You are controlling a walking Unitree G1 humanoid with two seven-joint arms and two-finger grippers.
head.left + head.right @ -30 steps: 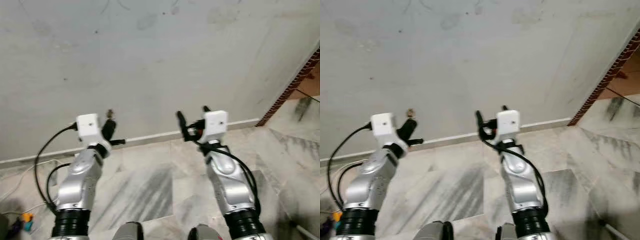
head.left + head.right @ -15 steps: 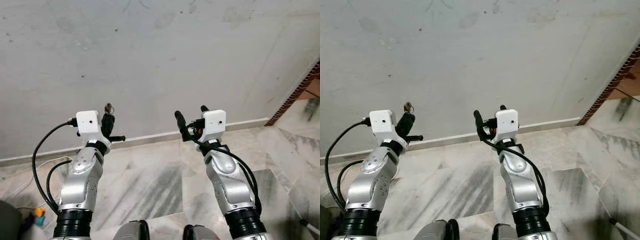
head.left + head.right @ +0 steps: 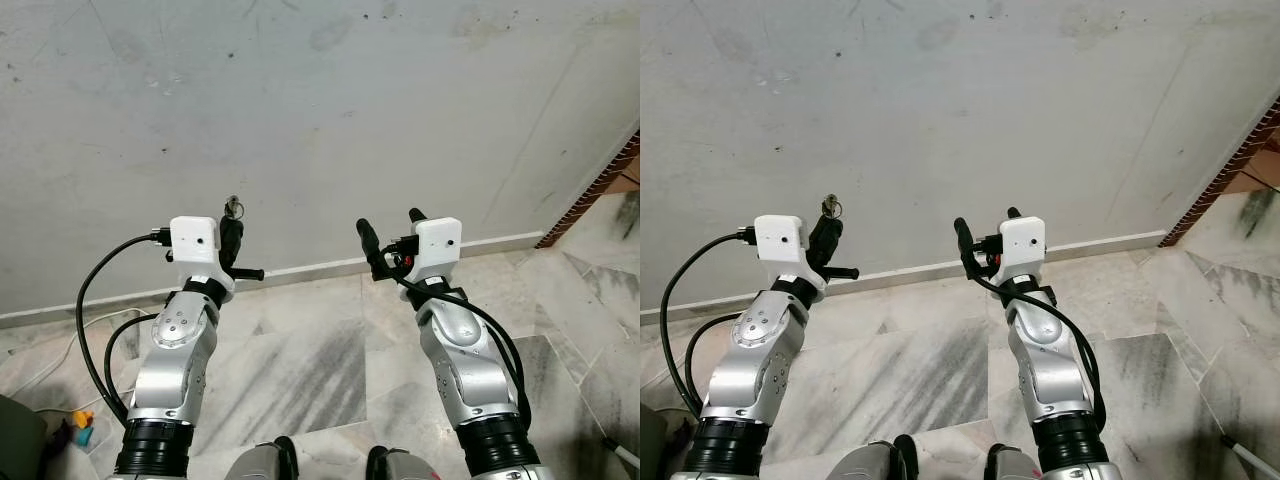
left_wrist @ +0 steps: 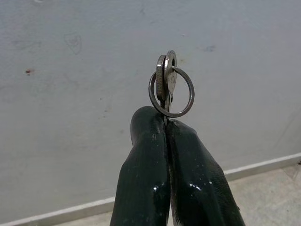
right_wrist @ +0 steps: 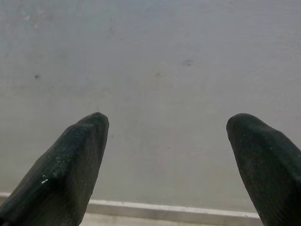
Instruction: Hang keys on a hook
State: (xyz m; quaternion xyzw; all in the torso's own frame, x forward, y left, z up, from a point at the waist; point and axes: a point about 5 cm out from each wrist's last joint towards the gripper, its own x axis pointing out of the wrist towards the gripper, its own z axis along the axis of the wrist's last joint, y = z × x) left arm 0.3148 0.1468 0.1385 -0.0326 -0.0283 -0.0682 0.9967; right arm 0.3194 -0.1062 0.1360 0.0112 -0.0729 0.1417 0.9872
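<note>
Metal keys (image 4: 167,82) on a thin round ring stick up from between the tips of my left gripper (image 4: 166,123), which is shut on them. In the head views the keys (image 3: 234,206) show just above that gripper (image 3: 232,228), held up in front of a bare grey wall (image 3: 320,110). My right gripper (image 3: 388,225) is raised at about the same height to the right. It is open with nothing between its fingers (image 5: 77,155). No hook can be made out on the wall.
A white skirting strip (image 3: 300,270) runs along the foot of the wall above a grey marble floor (image 3: 300,370). A brick edge (image 3: 595,190) stands at the far right. Cables and small coloured items (image 3: 75,430) lie low at the left.
The whole view has shifted as the camera moved. Both arms sit slightly further right in the picture than before. The left gripper still holds the keys.
</note>
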